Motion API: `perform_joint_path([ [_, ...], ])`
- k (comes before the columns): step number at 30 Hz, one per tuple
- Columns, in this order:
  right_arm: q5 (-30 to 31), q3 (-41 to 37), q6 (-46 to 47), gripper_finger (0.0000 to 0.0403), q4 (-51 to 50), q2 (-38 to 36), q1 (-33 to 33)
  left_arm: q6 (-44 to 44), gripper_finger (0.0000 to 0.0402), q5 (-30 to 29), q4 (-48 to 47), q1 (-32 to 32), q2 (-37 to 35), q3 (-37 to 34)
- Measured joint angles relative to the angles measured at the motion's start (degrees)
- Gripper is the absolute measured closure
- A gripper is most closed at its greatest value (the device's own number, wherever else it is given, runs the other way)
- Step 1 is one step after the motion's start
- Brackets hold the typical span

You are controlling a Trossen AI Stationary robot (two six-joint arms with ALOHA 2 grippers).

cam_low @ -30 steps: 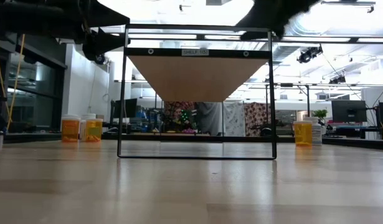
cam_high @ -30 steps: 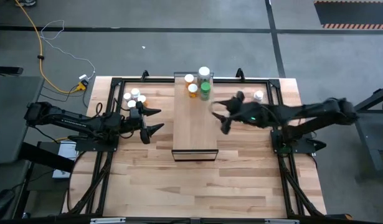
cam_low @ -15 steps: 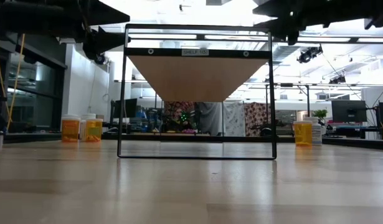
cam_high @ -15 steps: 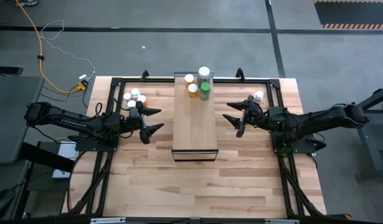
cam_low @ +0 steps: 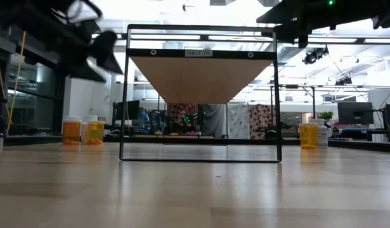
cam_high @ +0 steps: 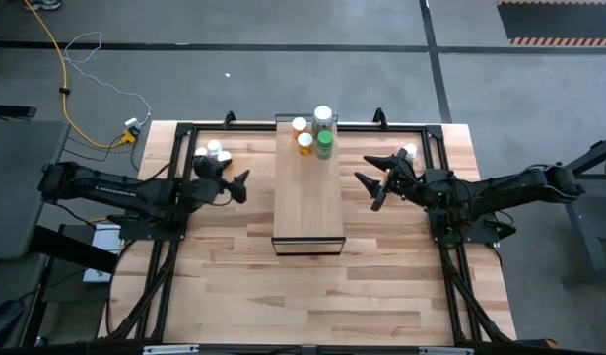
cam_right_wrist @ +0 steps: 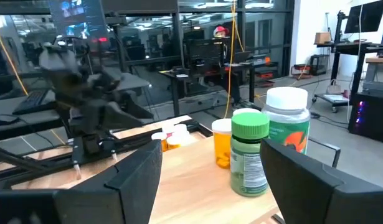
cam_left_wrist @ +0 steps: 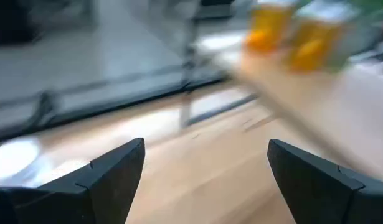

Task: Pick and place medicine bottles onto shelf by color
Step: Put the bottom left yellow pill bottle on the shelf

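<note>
Pale wood shelf (cam_high: 308,187) carries orange, green and white-bodied medicine bottles (cam_high: 315,132) at its far end; left pincer (cam_high: 235,183) and right pincer (cam_high: 373,180) flank it, both spread and empty.

Left gripper (cam_left_wrist: 203,171) fingers spread wide, nothing between them, over plank table (cam_left_wrist: 197,186). Shelf (cam_left_wrist: 316,93) edge runs from about 12 toward 3 o'clock. Two blurred orange bottles (cam_left_wrist: 269,28) (cam_left_wrist: 312,43) stand on it at 1 o'clock. Background smeared.
</note>
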Motion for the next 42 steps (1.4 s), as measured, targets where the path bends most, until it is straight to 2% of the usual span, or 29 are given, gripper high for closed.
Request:
perform_joint_path([
  [2,0.0,0.0,1.3,0.0141,-0.1,0.1,0.0,-5.2,0.0071,0.9,-8.1,2.4,3.2,2.5],
  [5,0.0,0.0,2.1,0.0141,-0.1,0.1,0.0,-10.4,0.0071,1.0,-15.4,5.9,8.6,3.9],
  [12,0.0,0.0,2.0,0.0141,-0.9,0.1,0.0,-14.5,0.0071,2.5,-22.1,14.0,17.8,4.0],
  [23,0.0,0.0,2.1,0.0141,-1.8,0.1,0.0,-16.0,0.0071,-2.4,-23.1,18.5,22.5,4.0],
  [28,0.0,0.0,2.1,0.0141,-1.9,0.1,0.0,-16.5,0.0071,-1.8,-23.1,18.6,24.2,3.2],
  [35,0.2,0.1,2.1,0.0141,-2.3,0.1,0.0,-18.0,0.0071,-0.7,-23.0,21.9,24.3,1.0],
  [42,0.2,0.1,2.1,0.0141,-2.3,0.1,0.0,-16.0,0.0071,1.5,-17.6,23.3,24.3,-1.0],
])
